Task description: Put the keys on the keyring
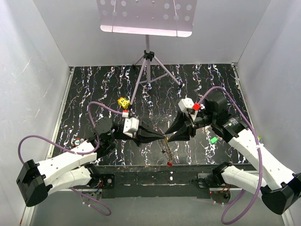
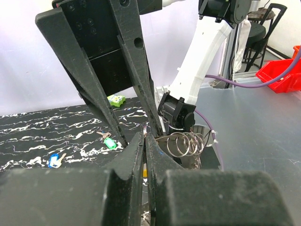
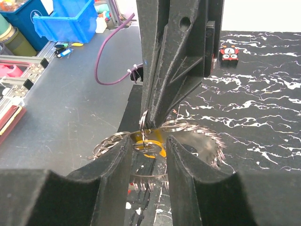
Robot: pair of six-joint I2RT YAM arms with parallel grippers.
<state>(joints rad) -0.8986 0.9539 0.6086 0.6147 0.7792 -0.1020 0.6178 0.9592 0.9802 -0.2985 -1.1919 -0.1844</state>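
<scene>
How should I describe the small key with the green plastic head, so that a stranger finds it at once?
Look at the black white-veined tabletop in the left wrist view. Two small metal keys lie flat on it, apart from each other. The green-headed key is the right one of the pair; its neighbour, the blue-headed key, lies farther left and nearer the camera.

Robotics lab test cell
White enclosure walls (image 1: 28, 70) box in a black marbled tabletop (image 1: 94, 89) under a tripod (image 1: 148, 66); outside sit blue storage bins (image 3: 70, 21), a red bin (image 2: 282, 77) and aluminium framing rails (image 3: 14, 82).
</scene>
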